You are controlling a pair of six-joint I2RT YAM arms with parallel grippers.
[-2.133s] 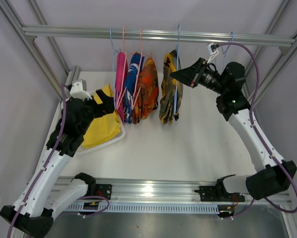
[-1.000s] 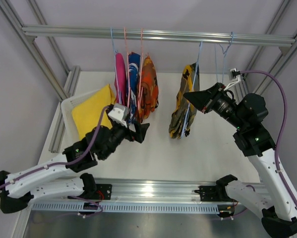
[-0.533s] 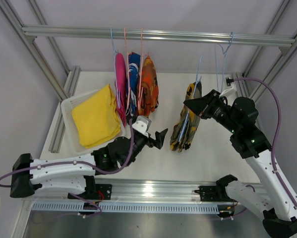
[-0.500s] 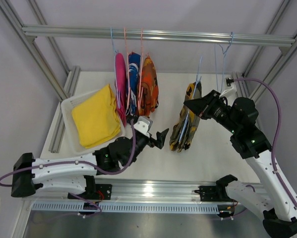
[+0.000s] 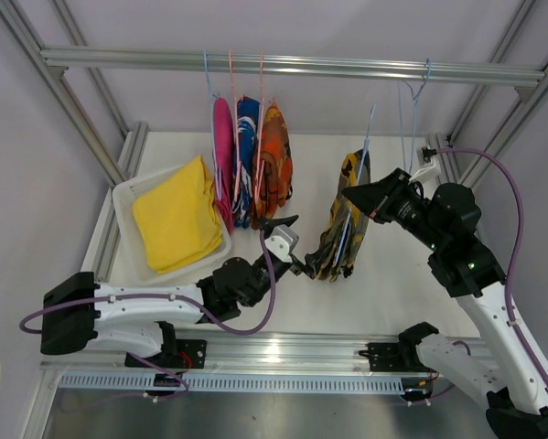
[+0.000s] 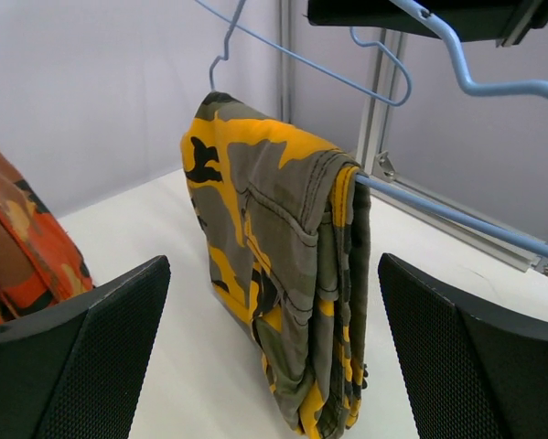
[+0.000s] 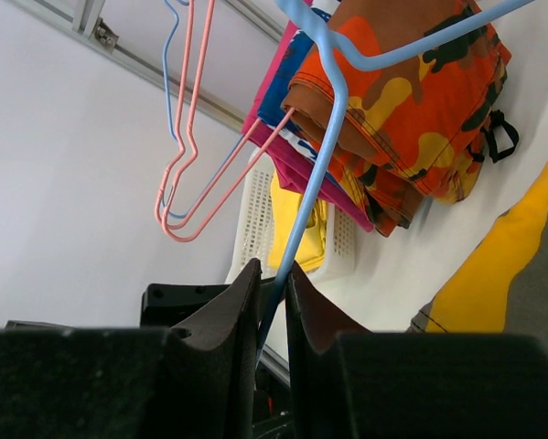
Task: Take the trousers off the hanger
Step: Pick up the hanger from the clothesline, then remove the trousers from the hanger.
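The yellow-and-dark camouflage trousers [image 5: 339, 229] are seen folded over the bar of a light blue hanger [image 5: 365, 137], which is held out over the white table [image 5: 392, 265], well to the right of the other garments. The wire of this hanger is pinched between the closed fingers of the right gripper [image 5: 351, 194]; in the right wrist view the blue wire is seen running straight into the shut jaws. The hanger's hook is seen below the aluminium rail [image 5: 292, 66] and appears apart from it. The left gripper [image 5: 298, 245] is held just beside the lower part of the camouflage trousers, with its jaws spread wide; in the left wrist view the cloth is framed between the two black fingers and is touched by neither. Whether the lower end of the trousers rests on the table cannot be told. On the rail, the magenta pink trousers [image 5: 221, 155], the blue-and-white patterned trousers [image 5: 248, 137] and the orange camouflage trousers [image 5: 274, 160] are hung close together on thin wire hangers. The plain yellow trousers [image 5: 176, 215] are laid in a white basket [image 5: 124, 195] at the left of the table. A bare blue hanger [image 5: 408, 101] is hooked on the rail near its right end.
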